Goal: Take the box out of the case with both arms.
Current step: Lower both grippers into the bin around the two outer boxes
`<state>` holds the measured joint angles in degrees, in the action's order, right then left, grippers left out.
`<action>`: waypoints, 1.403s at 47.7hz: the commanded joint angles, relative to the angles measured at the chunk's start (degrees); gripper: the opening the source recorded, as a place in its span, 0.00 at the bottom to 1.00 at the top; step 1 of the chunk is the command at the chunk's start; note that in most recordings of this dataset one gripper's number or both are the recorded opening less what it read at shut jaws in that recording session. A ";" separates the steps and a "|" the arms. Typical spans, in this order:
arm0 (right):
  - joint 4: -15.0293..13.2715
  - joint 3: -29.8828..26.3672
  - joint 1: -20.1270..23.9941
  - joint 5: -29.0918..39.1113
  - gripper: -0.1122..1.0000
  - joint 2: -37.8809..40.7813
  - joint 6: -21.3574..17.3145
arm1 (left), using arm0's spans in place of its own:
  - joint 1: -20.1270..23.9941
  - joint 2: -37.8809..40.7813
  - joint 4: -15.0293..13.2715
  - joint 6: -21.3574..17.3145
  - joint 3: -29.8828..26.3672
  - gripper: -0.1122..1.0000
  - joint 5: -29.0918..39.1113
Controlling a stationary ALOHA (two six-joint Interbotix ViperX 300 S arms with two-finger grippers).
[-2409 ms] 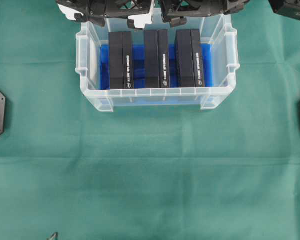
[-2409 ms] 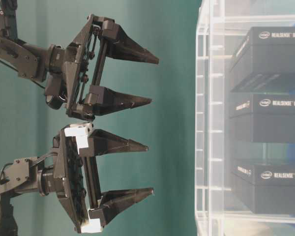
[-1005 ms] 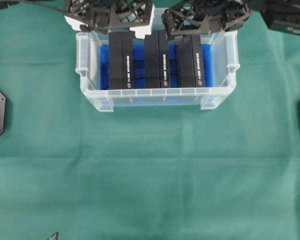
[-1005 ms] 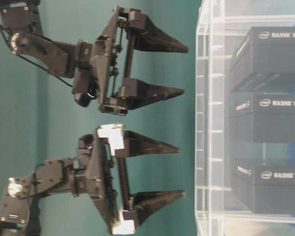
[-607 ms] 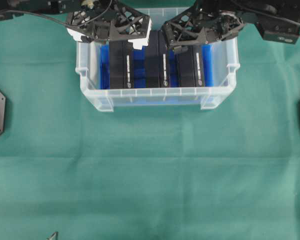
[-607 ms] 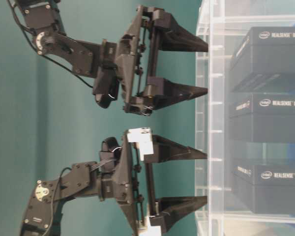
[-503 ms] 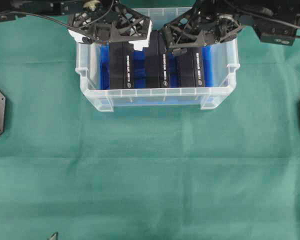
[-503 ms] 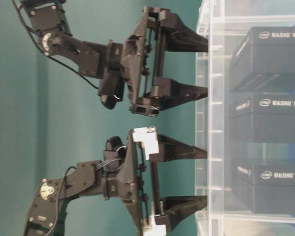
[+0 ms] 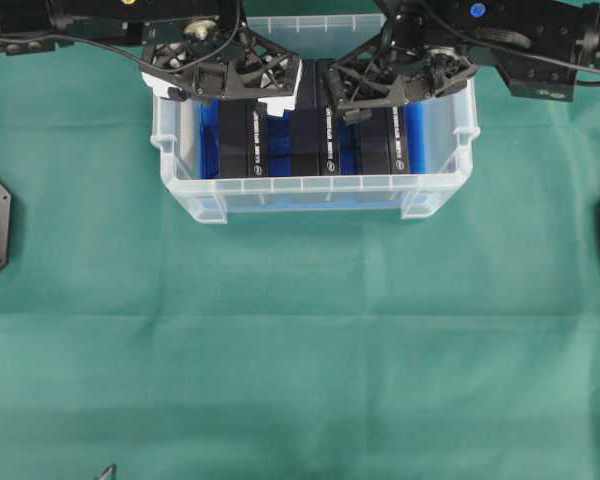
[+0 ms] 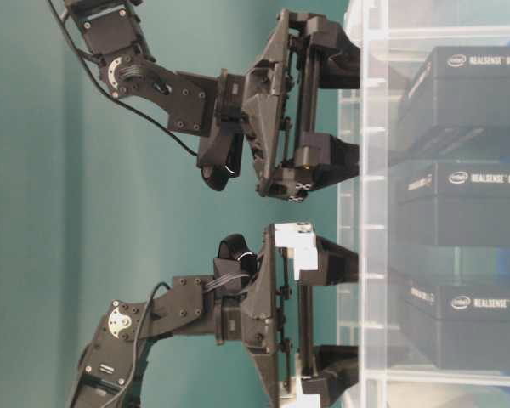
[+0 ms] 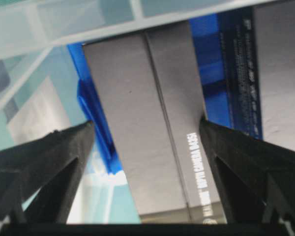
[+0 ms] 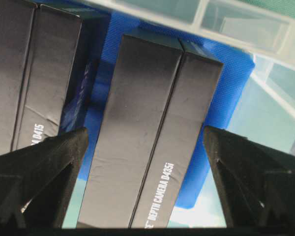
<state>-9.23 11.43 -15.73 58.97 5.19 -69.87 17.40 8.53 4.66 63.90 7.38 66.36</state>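
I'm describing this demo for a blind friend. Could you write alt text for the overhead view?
Two black robot arms reach from the top edge into a clear plastic case on a green cloth, the left tool and right tool both open. Three black boxes stand side by side inside, on a blue sheet; each tool hangs over an outer box, gripping nothing.

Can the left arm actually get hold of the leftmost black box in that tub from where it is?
Probably yes: the left gripper is open, its fingers straddling the leftmost box with a gap on the left side only and nothing between.
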 commanded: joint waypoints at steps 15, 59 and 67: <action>0.09 0.97 0.97 -0.70 0.95 -0.09 -0.09 | 0.00 -0.44 0.00 1.32 0.62 0.87 -2.11; 0.09 2.72 1.49 -2.11 0.95 0.00 -2.11 | -1.23 -0.18 -0.70 1.76 1.67 0.87 -1.05; 0.09 2.81 1.41 -1.93 0.89 0.00 -3.16 | -1.67 0.00 -0.79 1.58 1.49 0.78 0.53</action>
<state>-9.32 14.06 -14.06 56.69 5.80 -72.33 15.91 8.96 3.78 65.83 8.70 65.65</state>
